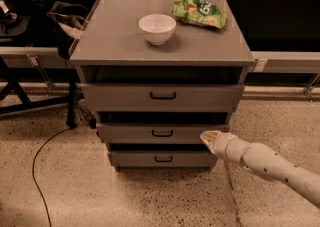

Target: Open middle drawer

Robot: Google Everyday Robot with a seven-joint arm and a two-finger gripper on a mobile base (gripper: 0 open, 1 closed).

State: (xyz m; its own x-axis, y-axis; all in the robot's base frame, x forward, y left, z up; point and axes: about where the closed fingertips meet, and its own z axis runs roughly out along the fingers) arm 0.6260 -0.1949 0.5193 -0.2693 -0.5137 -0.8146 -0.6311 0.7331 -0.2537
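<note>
A grey cabinet (pixel 115 46) has three drawers. The middle drawer (pixel 135 133) has a wide flat grey front and a small black loop handle (pixel 162 133) at its centre. It stands pulled out a little, with a dark gap above it. My gripper (pixel 208 138) is at the end of a white arm that comes in from the lower right. It sits at the right end of the middle drawer's front, well to the right of the handle.
The top drawer (pixel 161 96) and bottom drawer (pixel 161 159) also stand slightly out. A white bowl (pixel 157 28) and a green snack bag (pixel 199 11) lie on the cabinet top. A black cable (pixel 40 171) runs over the speckled floor at left, near a dark stand (pixel 30 102).
</note>
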